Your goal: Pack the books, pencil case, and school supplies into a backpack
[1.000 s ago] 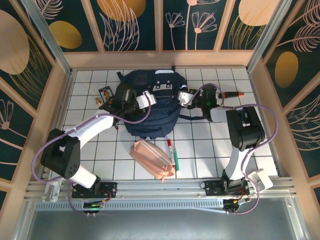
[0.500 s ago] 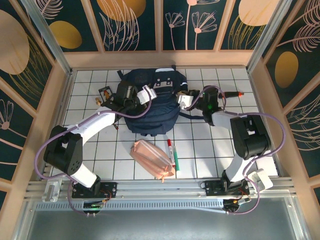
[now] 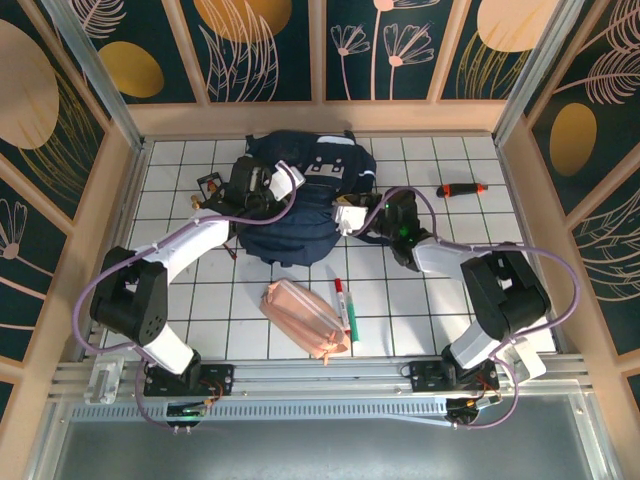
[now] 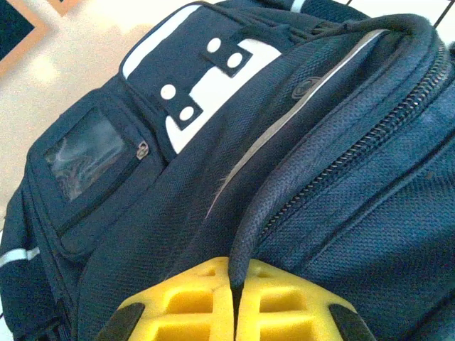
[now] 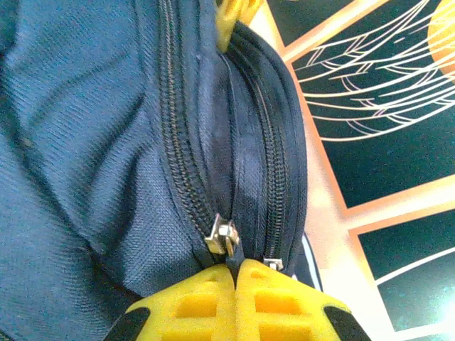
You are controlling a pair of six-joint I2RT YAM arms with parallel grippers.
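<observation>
The navy backpack (image 3: pixel 310 238) lies at the far middle of the worktop (image 3: pixel 420 300). The left fingers (image 4: pixel 210 288) are clenched on the corded rim beside the backpack's main zipper, at its left side. The right fingers (image 5: pixel 213 295) are pinched tight on a metal zipper pull (image 5: pixel 226 238) at its right side. Nearer than the backpack lies the salmon-pink pencil case (image 3: pixel 305 318), with the red-capped marker pen (image 3: pixel 345 305) just beside its right edge. A red-and-black handled tool (image 3: pixel 463 190) rests to the right of the backpack.
</observation>
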